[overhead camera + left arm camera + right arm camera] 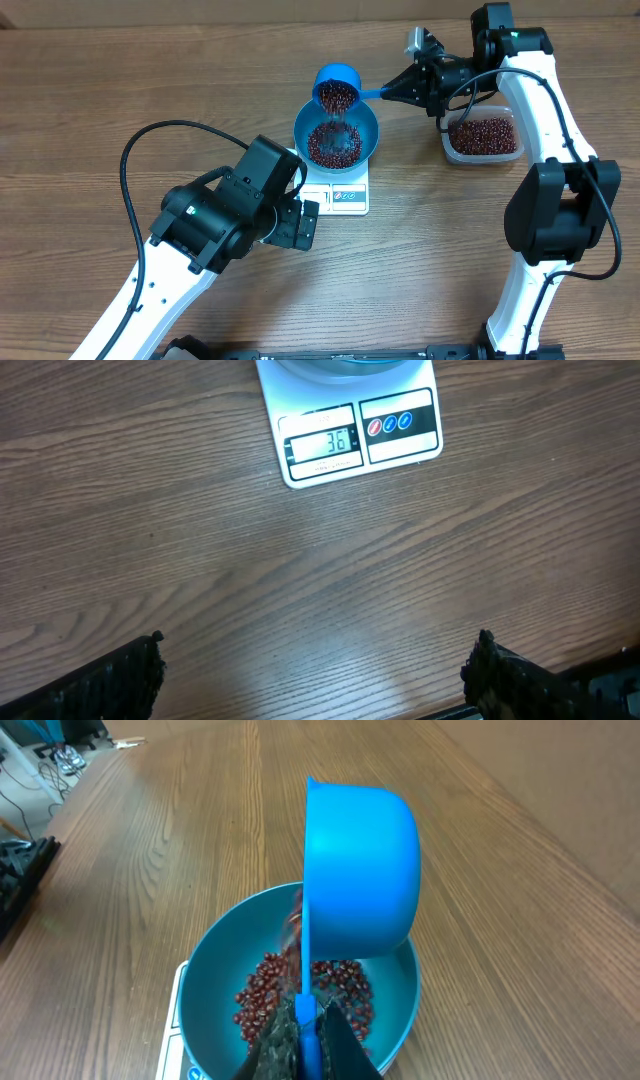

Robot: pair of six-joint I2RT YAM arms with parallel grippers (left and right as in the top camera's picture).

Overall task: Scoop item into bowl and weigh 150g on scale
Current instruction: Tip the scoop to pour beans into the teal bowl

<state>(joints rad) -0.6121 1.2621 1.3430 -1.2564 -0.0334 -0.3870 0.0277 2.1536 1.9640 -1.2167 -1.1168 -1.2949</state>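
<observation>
**Pouring underway, weight well short of target**

The wooden surface carries everything. In the overhead view, the clear tub of spare stock sits at 3 o'clock from the bowl, well apart from it. The blue bowl stands on the white scale and covers most of it, leaving the display edge showing at 6 o'clock.

The left fingers are spread wide and empty over bare wood at 7 o'clock from the scale. The right fingers are clamped on the handle of the blue scoop, which is tipped steeply over the bowl's 12 o'clock rim. The beans lie in a low heap in the bottom of the bowl, and a thin stream falls from the scoop to join them.

The step in hand looks like one pour of several. The display reads 36, so most of the weight seems yet to come. Next, I judge, the scoop should be emptied and carried back to the tub for another load. Later pours should be eased off near the target, since an overshoot would mean taking beans out.
</observation>
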